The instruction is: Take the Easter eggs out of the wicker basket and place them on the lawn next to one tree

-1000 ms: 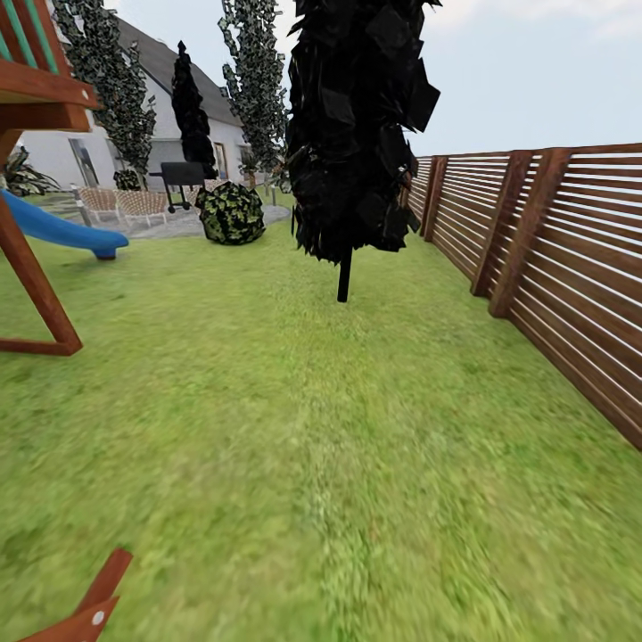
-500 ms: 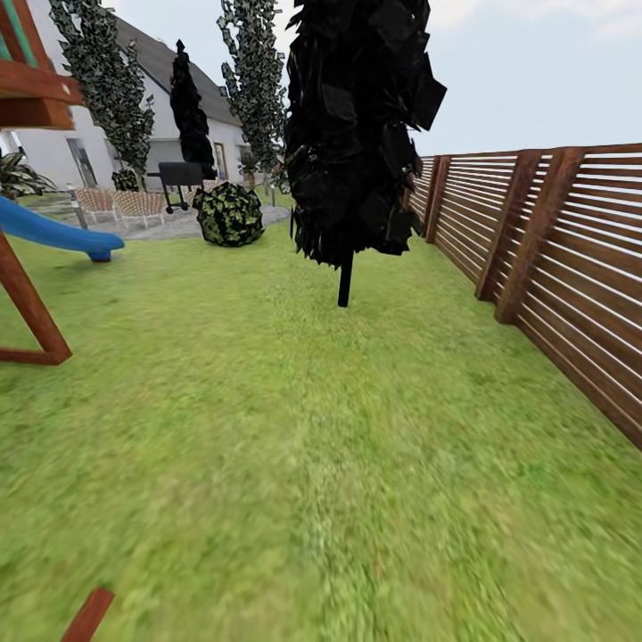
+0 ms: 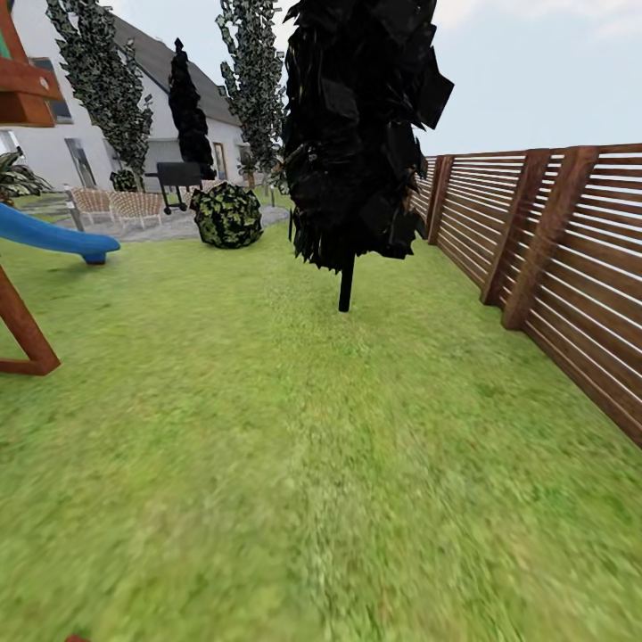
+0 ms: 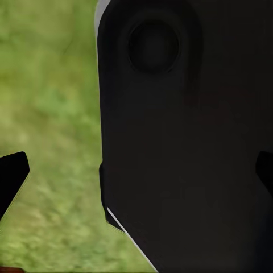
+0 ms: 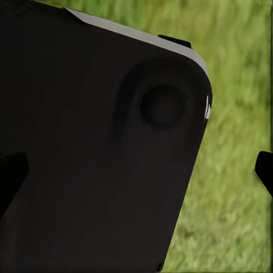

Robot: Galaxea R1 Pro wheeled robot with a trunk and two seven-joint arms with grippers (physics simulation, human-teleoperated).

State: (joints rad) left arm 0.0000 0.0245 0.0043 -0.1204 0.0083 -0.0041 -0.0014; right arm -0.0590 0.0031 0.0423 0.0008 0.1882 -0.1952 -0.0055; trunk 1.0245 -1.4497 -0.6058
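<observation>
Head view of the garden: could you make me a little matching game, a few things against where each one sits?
Things:
1. tree
2. slide
3. fence
4. bush

Places:
A. along the right side
B. far left, on the lawn
C. at the patio's edge, in the background
D. straight ahead, middle of the grass

Pairs: 1-D, 2-B, 3-A, 4-C

One dark tree (image 3: 357, 134) on the lawn (image 3: 267, 446), one bush (image 3: 228, 214), one slide (image 3: 49, 234).
</observation>
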